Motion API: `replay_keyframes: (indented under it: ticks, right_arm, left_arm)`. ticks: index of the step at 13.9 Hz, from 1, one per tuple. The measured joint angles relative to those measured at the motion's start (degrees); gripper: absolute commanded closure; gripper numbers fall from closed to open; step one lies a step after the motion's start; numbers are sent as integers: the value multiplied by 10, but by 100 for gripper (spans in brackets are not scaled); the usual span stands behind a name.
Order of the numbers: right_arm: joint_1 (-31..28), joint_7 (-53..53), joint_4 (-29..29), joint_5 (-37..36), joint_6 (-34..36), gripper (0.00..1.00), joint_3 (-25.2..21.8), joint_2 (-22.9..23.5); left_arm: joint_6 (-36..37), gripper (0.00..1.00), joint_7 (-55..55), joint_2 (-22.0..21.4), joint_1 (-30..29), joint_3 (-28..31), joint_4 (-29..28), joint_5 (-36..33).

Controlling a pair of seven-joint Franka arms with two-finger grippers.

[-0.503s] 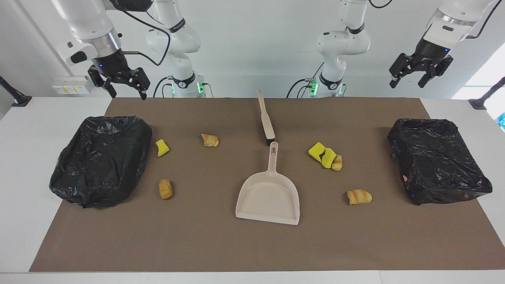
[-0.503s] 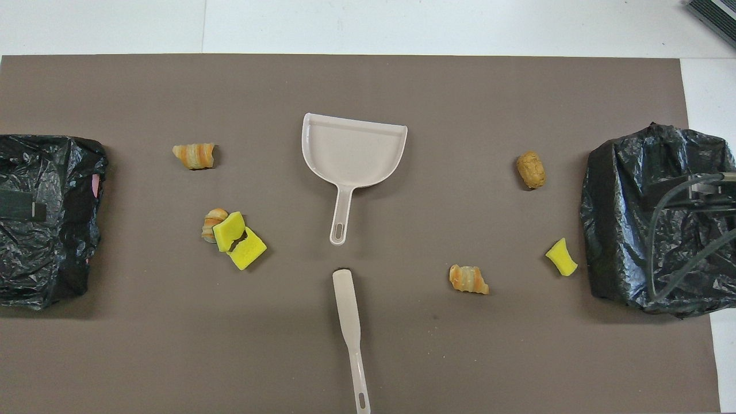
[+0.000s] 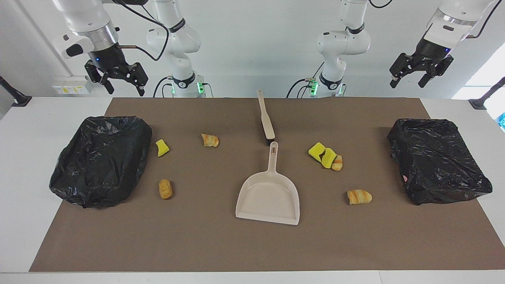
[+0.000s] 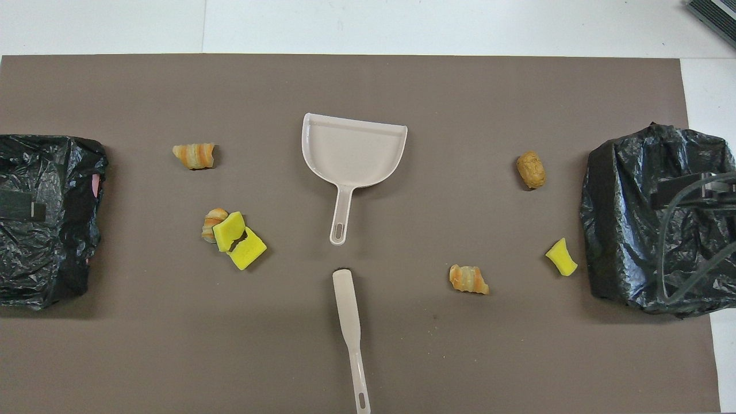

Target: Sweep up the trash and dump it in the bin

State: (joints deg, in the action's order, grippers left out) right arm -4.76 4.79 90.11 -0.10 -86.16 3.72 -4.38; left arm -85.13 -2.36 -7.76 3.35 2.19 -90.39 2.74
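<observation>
The trash lies scattered on the brown mat: a yellow sponge chunk [image 3: 161, 148], a croissant piece [image 3: 210, 140] and a bread piece [image 3: 165, 189] toward the right arm's end. Two sponge chunks [image 3: 322, 154] with a croissant piece [image 3: 337, 162] and another croissant piece [image 3: 359, 196] lie toward the left arm's end. A bin lined with a black bag [image 3: 102, 159] [image 4: 650, 218] stands at the right arm's end, another bin [image 3: 438, 165] [image 4: 46, 218] at the left arm's. My right gripper [image 3: 124, 90] and left gripper [image 3: 407, 83] hang open and empty, high over the bins.
A beige dustpan [image 3: 268, 197] [image 4: 352, 149] lies mid-mat, its handle pointing toward the robots. A beige hand brush [image 3: 266, 118] [image 4: 349, 322] lies in line with it, nearer to the robots. The brown mat [image 3: 236, 244] covers most of the white table.
The right gripper has risen a little and shifted slightly toward its end of the table. The left gripper has barely moved. Nothing on the mat has shifted.
</observation>
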Motion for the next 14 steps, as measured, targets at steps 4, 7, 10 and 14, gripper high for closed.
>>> replay_keyframes:
  ticks: [4,7,10,14]
  right_arm:
    - [1,0,0,0,0,0,1,-2]
    - [1,0,0,0,5,0,1,-2]
    - [1,0,0,0,7,0,0,-2]
    - [1,0,0,0,7,0,0,-2]
  left_arm:
    - [0,0,0,0,0,2,0,0]
    - [0,0,0,-1,-1,3,-2,0]
    - [0,0,0,-6,-1,3,-9,0]
    - [0,0,0,-8,-1,3,-13,0]
